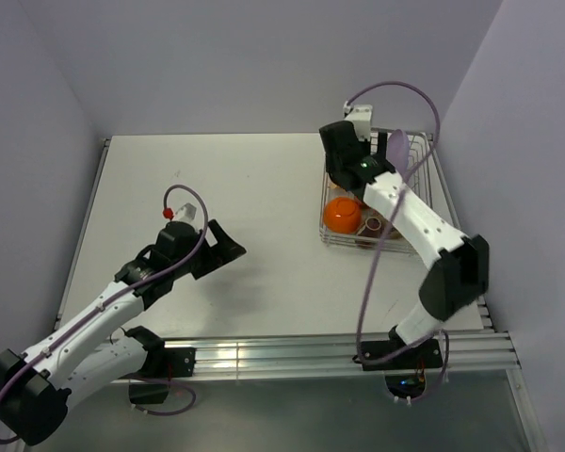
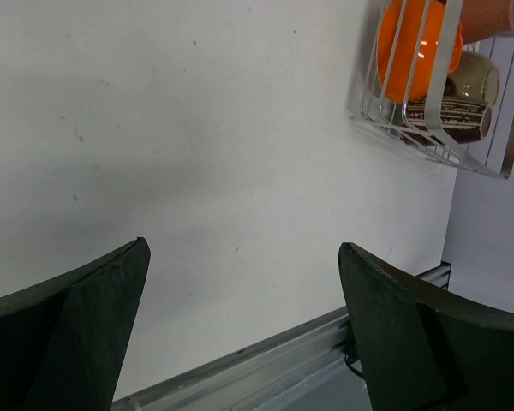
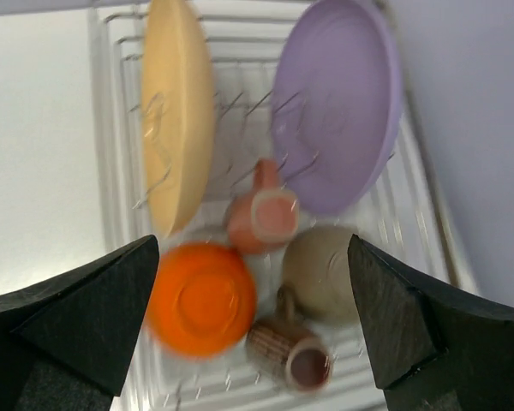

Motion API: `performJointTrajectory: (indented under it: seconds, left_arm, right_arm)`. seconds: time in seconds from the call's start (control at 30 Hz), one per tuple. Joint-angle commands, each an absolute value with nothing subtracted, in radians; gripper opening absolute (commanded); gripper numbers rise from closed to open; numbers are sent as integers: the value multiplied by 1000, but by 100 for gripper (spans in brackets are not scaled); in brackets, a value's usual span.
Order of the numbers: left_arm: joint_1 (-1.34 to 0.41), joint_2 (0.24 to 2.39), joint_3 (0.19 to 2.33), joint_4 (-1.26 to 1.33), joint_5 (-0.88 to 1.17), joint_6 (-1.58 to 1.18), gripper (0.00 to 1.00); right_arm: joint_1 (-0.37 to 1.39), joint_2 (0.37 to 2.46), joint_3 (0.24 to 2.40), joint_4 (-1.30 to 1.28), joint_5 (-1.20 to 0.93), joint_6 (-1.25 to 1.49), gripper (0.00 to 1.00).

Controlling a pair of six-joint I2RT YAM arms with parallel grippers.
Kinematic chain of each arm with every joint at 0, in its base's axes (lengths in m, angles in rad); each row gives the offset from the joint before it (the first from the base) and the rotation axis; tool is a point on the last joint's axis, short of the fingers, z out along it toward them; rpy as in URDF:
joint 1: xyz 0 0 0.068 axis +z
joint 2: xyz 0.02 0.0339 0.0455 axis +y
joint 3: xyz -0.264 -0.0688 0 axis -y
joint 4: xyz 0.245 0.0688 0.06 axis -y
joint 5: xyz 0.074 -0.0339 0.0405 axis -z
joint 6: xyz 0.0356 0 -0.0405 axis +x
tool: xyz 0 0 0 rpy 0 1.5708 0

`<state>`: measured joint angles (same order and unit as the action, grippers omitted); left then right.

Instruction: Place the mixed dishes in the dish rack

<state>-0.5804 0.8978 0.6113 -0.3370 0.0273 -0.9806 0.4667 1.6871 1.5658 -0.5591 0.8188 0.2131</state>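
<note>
The silver wire dish rack point(image 1: 425, 143) stands at the back right. In the right wrist view, the rack point(image 3: 111, 128) holds a pale yellow dish point(image 3: 176, 111) and the lilac plate point(image 3: 338, 103), both upright. It also holds the pink mug point(image 3: 261, 218), the orange bowl point(image 3: 201, 300) upside down, a beige bowl point(image 3: 321, 270) and a brown ribbed mug point(image 3: 291, 355). My right gripper point(image 3: 253, 248) is open and empty above them; it also shows in the top view point(image 1: 344, 177). My left gripper point(image 1: 228, 247) is open and empty over bare table, left of the rack.
The left wrist view shows the left gripper point(image 2: 242, 247) above white table point(image 2: 197, 128), with the rack corner point(image 2: 445, 51) and orange bowl point(image 2: 415, 47) at upper right. An aluminium rail point(image 1: 339, 350) runs along the near edge. Walls close in on three sides.
</note>
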Motion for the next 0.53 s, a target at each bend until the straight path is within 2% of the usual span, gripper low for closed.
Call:
performJointTrajectory:
  seconds: [0.0,0.03,0.23,0.4,0.5]
  left_arm:
    - [-583,858,597,-307,87,-969,99]
    - [-583,850,594,-307,90,-973,99]
    - [-583,807,555,-313,129,-1000,99]
    - [-583,738,485,-276,176,-1038,99]
    - [-583,701,454,-239,222,-1046,99]
  right_arm:
    - [532,1486,1432,-603,683,346,98]
    - [567,1445,1339,-576,584,354,99]
    - [731,1186,993,-450,324,449,100]
    - [772,928,728,-318,121,573,100]
    - [785,742,571,-249,89,626,100]
